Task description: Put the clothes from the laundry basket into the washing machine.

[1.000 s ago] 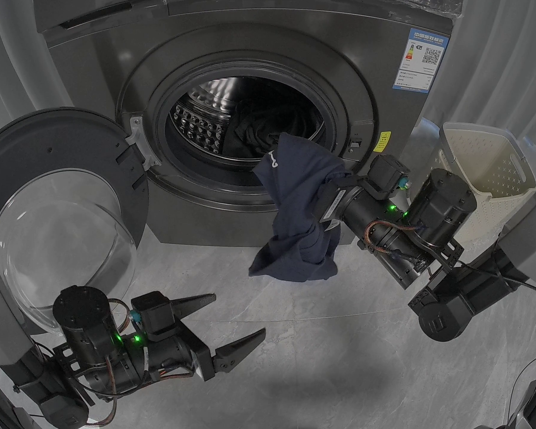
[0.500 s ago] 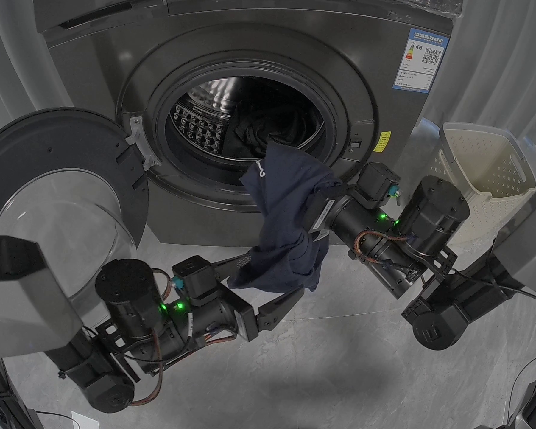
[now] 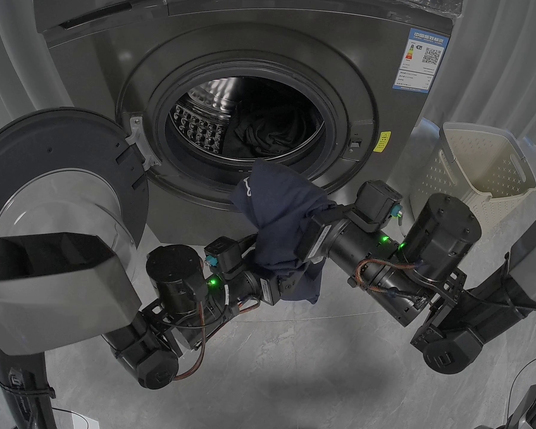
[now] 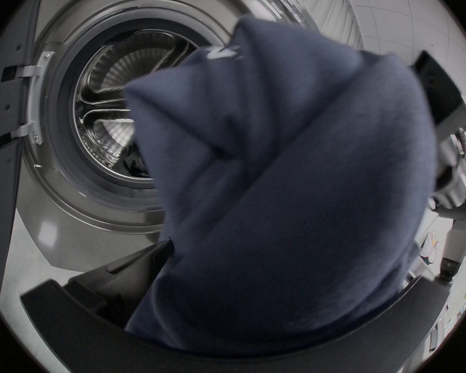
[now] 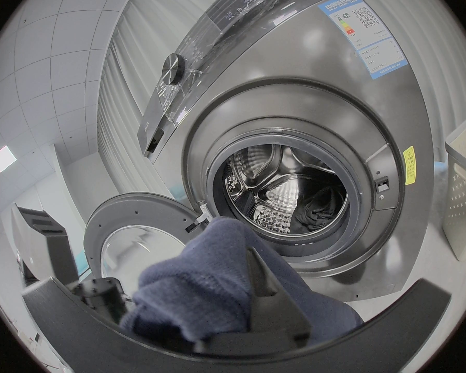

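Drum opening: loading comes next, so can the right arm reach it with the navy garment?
Probably yes. The door is swung wide, nothing blocks the drum opening, and the right gripper holds the navy garment just below its rim. The left gripper at the hanging cloth might drag.

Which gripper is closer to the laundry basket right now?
Right. The right gripper holds the navy garment on the side toward the laundry basket; the left gripper is at the garment's lower end, toward the open door.

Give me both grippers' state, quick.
Left gripper: open, at the hanging end of the navy garment.
Right gripper: closed, holding the navy garment up.
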Available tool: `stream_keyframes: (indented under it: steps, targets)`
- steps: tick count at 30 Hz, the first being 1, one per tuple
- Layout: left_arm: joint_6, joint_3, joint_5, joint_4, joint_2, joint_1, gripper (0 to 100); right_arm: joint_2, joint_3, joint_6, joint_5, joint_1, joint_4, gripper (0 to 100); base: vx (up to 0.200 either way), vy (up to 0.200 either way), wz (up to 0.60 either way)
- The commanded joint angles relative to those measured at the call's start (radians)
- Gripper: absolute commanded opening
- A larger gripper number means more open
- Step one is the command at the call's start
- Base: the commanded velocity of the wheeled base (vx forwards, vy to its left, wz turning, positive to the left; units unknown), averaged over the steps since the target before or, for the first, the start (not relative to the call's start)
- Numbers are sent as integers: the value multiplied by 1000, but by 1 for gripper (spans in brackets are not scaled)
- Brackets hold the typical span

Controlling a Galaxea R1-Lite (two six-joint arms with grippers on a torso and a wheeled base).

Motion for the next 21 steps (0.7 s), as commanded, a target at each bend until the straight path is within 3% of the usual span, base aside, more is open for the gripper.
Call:
stream_keyframes:
  steps: [1, 7, 8, 15, 21]
  targets:
    - [-2, -75, 22, 0, 75, 30, 100, -36, 32, 13, -6, 26, -1, 0, 0, 0, 0]
    - [-7, -151, 58, -1, 96, 35, 100, -44, 58, 24, -13, 55, -1, 0, 0, 0, 0]
    - [-8, -152, 60, -1, 96, 35, 0, -42, 58, 25, -15, 55, -2, 0, 0, 0, 0]
    - [-14, -174, 61, -3, 78, 30, 0, -36, 55, 30, -16, 53, -2, 0, 0, 0, 0]
    - [-34, -143, 66, -3, 7, 35, 0, -42, 61, 30, -24, -20, -1, 0, 0, 0, 0]
